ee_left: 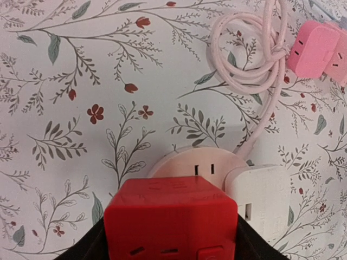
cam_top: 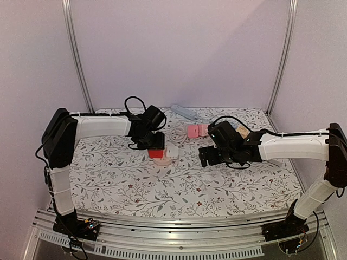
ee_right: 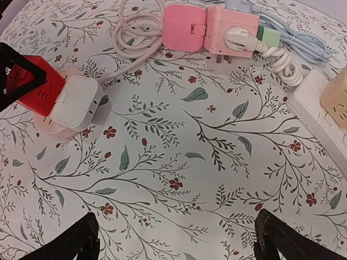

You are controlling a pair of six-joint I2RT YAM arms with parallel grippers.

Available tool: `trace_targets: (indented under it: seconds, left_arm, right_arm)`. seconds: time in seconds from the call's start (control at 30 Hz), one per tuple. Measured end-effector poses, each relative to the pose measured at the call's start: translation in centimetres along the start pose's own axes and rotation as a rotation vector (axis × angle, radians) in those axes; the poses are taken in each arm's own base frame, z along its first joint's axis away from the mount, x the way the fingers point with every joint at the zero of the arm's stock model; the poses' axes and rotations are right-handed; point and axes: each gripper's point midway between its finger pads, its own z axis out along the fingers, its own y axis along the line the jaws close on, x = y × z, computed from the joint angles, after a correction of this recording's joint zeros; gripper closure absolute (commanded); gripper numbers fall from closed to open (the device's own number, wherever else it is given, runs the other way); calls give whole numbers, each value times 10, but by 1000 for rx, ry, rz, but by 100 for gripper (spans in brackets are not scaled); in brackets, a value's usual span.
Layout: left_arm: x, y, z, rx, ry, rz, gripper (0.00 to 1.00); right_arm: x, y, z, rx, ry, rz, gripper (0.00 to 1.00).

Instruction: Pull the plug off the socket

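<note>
A red cube plug (ee_left: 171,219) sits on a round pale pink socket (ee_left: 198,162), with a white cube plug (ee_left: 260,197) on the same socket to its right. My left gripper (ee_left: 171,246) reaches down over the red plug (cam_top: 156,154), its black fingers pressed against the plug's two sides. In the right wrist view the red plug (ee_right: 33,86) and white plug (ee_right: 76,103) lie at far left. My right gripper (ee_right: 176,238) hangs wide open over bare cloth, to the right of the socket (cam_top: 162,162), with nothing between its fingers.
Pink adapter cubes (ee_right: 209,30) with a coiled pink cable (ee_left: 249,49) lie behind the socket. A grey power strip (cam_top: 183,112) sits at the back. A white strip (ee_right: 320,114) with a beige cube (ee_right: 336,92) lies at right. A floral cloth (cam_top: 119,179) covers the table.
</note>
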Motion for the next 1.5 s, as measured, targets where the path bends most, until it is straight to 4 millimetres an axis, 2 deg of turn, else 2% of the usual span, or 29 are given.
trace_targets:
  seconds: [0.13, 0.37, 0.6, 0.8, 0.9, 1.03, 1.17, 1.5]
  left_arm:
    - [1, 0, -1, -17, -4, 13, 50]
    - [3, -4, -3, -25, -13, 45, 55]
    - [21, -15, -12, -5, -3, 108, 56]
    - [47, -22, -24, 26, 35, 107, 55]
    - [53, -29, -27, 38, 42, 101, 55]
    - [55, -32, -28, 44, 44, 91, 55]
    - [56, -32, -28, 44, 44, 82, 55]
    - [57, -32, -29, 52, 39, 71, 55]
  right_arm:
    - [3, 0, 3, 6, 11, -3, 2]
    - [5, 0, 4, -8, 24, 12, 2]
    - [5, 4, 3, -56, 38, 74, 5]
    - [3, 18, -2, -149, 29, 197, 11]
    - [10, 24, 1, -194, 37, 272, 15]
    - [21, 31, 5, -244, 61, 355, 21]
    - [18, 43, 10, -298, 61, 407, 27]
    - [33, 72, 45, -384, 134, 444, 35]
